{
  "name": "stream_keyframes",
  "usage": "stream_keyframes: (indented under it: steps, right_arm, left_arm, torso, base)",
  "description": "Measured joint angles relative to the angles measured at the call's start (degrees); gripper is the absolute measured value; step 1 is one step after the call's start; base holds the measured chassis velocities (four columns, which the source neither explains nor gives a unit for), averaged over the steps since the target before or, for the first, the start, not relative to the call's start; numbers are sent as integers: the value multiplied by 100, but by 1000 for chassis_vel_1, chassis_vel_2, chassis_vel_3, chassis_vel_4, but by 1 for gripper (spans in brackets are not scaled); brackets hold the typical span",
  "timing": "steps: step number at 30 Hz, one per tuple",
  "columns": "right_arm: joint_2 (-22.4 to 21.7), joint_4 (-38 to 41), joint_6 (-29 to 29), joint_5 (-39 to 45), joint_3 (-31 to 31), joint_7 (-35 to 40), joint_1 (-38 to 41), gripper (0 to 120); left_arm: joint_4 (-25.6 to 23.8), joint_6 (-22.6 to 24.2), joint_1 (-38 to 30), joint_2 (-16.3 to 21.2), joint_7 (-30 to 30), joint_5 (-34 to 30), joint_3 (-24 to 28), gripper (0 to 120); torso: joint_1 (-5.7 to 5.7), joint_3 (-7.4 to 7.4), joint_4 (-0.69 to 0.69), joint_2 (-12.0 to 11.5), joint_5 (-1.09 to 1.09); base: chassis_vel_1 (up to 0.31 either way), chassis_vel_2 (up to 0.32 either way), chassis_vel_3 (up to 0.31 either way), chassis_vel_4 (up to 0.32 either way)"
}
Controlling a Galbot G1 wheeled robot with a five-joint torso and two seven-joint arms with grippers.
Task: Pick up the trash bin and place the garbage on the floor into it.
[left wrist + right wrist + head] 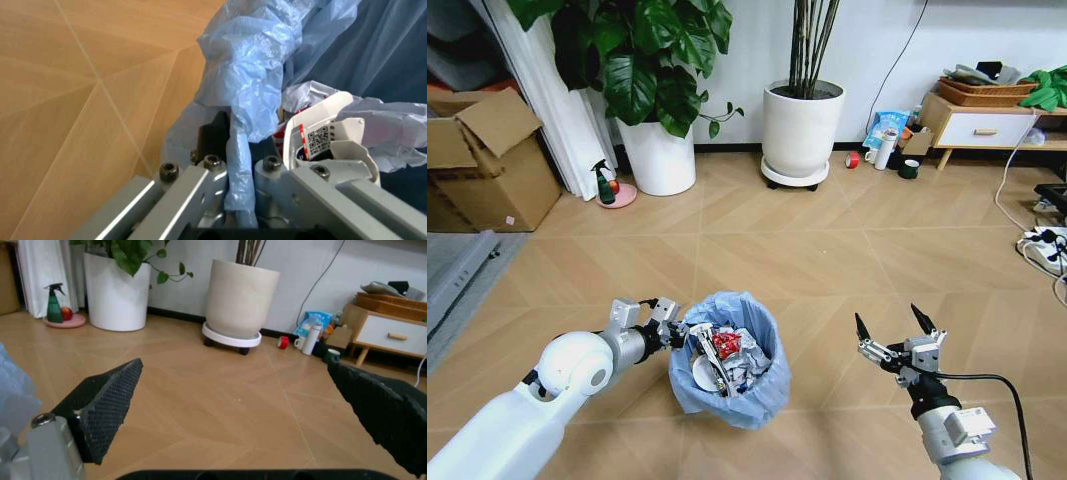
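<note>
The trash bin (695,388), lined with a crinkled light-blue bag (248,75), is low in front of me on the herringbone floor (827,250); I cannot tell whether it rests on the floor or hangs just above it. Inside lies the garbage (727,358): crumpled white paper, a red scrap and a printed packet (327,135). My left gripper (672,332) is shut on the bin's rim at its left side, with bag plastic pinched between the fingers (200,175). Off to the bin's right, my right gripper (889,318) hovers open with nothing in it, its black pads (107,400) spread wide.
Two big white plant pots (659,155) (802,128) stand by the far wall. A green spray bottle (604,185) sits left of them and a cardboard box (482,160) further left. A red tape roll (852,159), bottles and a low cabinet (982,125) are back right; cables (1042,245) lie at the right.
</note>
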Motion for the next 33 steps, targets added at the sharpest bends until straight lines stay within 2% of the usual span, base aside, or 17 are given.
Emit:
stream_keyframes:
  steps: [15, 18, 20, 24, 25, 30, 33]
  right_arm:
    - [33, -34, 94, -95, -35, -25, -56, 100]
    - [61, -45, 95, -115, -73, -28, -59, 100]
    - [73, -57, 101, -132, -91, -30, -60, 100]
    - [52, -73, 115, -137, -100, -35, -59, 100]
    - [39, -79, 121, -137, -101, -36, -54, 100]
    - [30, -100, 144, -136, -101, -40, -38, 100]
    - [20, -123, 153, -141, -104, -42, -38, 100]
  left_arm:
    - [-25, 1, 60, -93, -4, 19, 44, 0]
    - [-26, 0, 63, -89, -4, 22, 30, 0]
    - [-26, 0, 65, -89, -3, 24, 24, 0]
    - [-29, 0, 65, -94, -4, 24, 23, 0]
    - [-29, 0, 64, -96, -4, 24, 23, 0]
    - [-27, 1, 63, -102, -4, 24, 31, 0]
    - [-9, 1, 59, -118, -4, 27, 36, 0]
  torso:
    - [-1, 0, 2, 0, -4]
    - [-1, -1, 2, 0, 5]
    - [-1, -1, 1, 0, -5]
    - [-1, -1, 1, 0, 2]
    - [0, 1, 1, 0, -4]
    - [0, 0, 2, 0, 2]
    - [-1, 0, 3, 0, -4]
  base:
    - [307, -116, -304, 116]
    - [321, -123, -325, 119]
    - [313, -118, -313, 119]
    - [288, -102, -297, 112]
    - [297, -106, -303, 92]
    - [296, -117, -288, 109]
    - [229, -104, -245, 97]
